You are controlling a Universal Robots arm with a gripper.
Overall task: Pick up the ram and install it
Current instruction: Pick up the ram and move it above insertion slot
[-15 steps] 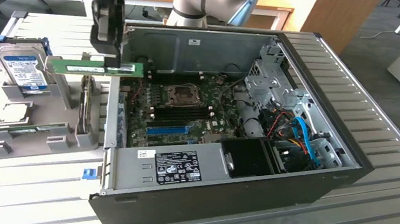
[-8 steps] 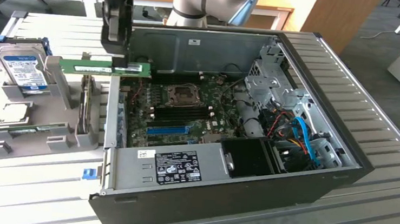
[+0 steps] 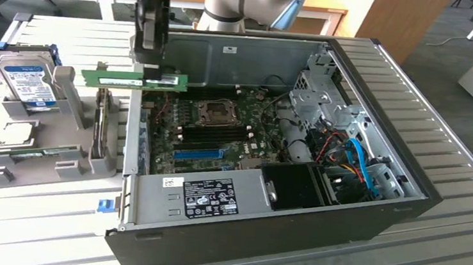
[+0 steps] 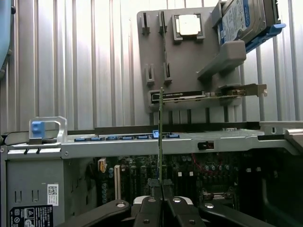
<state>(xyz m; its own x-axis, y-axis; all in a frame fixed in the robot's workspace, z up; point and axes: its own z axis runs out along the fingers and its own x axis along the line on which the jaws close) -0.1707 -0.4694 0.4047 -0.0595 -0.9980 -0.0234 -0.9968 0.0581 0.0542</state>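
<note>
Gripper (image 4: 161, 191): my fingers are pressed together, pinching the ram along its upper edge.
Ram (image 3: 134, 80): it hangs level in the air, touching nothing but my fingers. I hold it toward its end at the exterior view's right.
Ram's lower edge: it is clear of the computer case (image 3: 296, 240) and sits over the case wall at the exterior view's left.
Wrist view: the ram is edge-on, a thin green line crossing the case rim.
Case: the lid is off and the motherboard (image 3: 211, 130) is exposed, with open space above it.
Tight side: cables and drive bays crowd the case at the exterior view's right.
Grey holder (image 3: 74, 125): it is just beside the case, on the exterior view's left.
Hard drive (image 3: 25, 82): it stands upright in the holder, apart from the ram.
</note>
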